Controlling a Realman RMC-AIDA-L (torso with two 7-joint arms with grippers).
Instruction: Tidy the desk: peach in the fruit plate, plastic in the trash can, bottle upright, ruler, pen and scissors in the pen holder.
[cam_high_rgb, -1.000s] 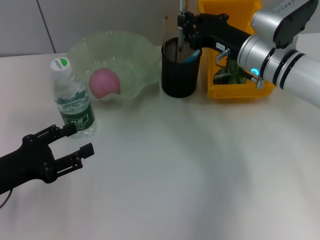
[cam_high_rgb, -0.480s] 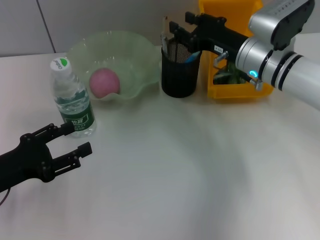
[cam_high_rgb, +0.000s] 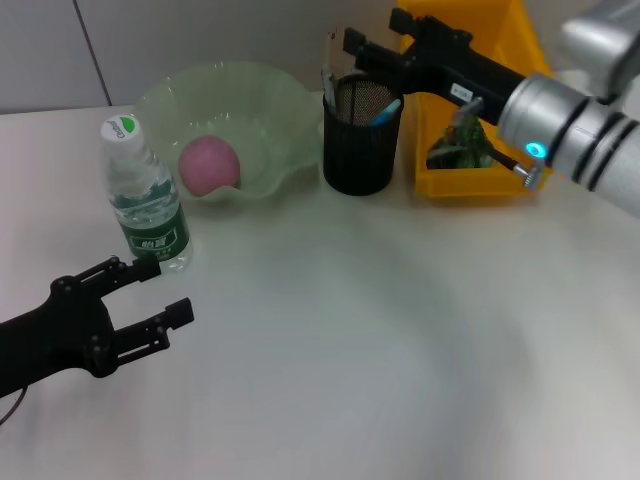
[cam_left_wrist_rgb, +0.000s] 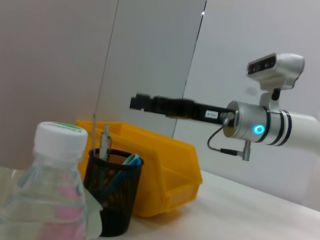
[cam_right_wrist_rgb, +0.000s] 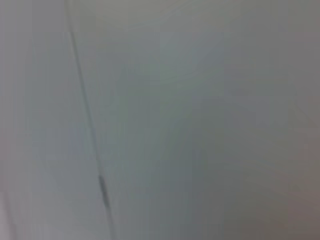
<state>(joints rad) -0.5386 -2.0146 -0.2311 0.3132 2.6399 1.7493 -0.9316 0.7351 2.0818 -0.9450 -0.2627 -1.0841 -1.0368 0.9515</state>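
**Desk nearly tidy, both grippers empty**

Desk (cam_high_rgb: 380, 340) surface, near field: bare white in front of the robot. The left gripper (cam_high_rgb: 152, 297) hovers low over the near left part, fingers spread wide, nothing between them. It sits just short of the bottle, not touching. Judgement: parked or idle, since the item closest to it needs no more handling.

Bottle (cam_high_rgb: 145, 200): upright on its base, white cap up, dark green label facing the camera. It stands just beside the near edge of the fruit plate, apart from it as far as I can tell.

Middle row: the fruit plate (cam_high_rgb: 165, 95), pale green, wavy rim, holds the peach (cam_high_rgb: 209, 165), which rests inside on the bowl's floor toward the near side. The sloped wall probably keeps it from rolling.

Pen holder (cam_high_rgb: 358, 150): black mesh cup right of the plate, near it. A light blue piece leans out over its rim, likely the scissors (cam_high_rgb: 385, 110); thin upright sticks at the far rim may be the pen and ruler, too thin to separate.

Trash can (cam_high_rgb: 470, 170): yellow bin just right of the holder, with a crumpled greenish item inside, presumably the plastic.

Far field: the right gripper (cam_high_rgb: 365, 48) is raised above the holder's rim, reaching across over the bin. Its jaws appear open and it carries nothing. The right wrist view shows only blank wall.

Judgement: all listed items look placed; task at or near its end.
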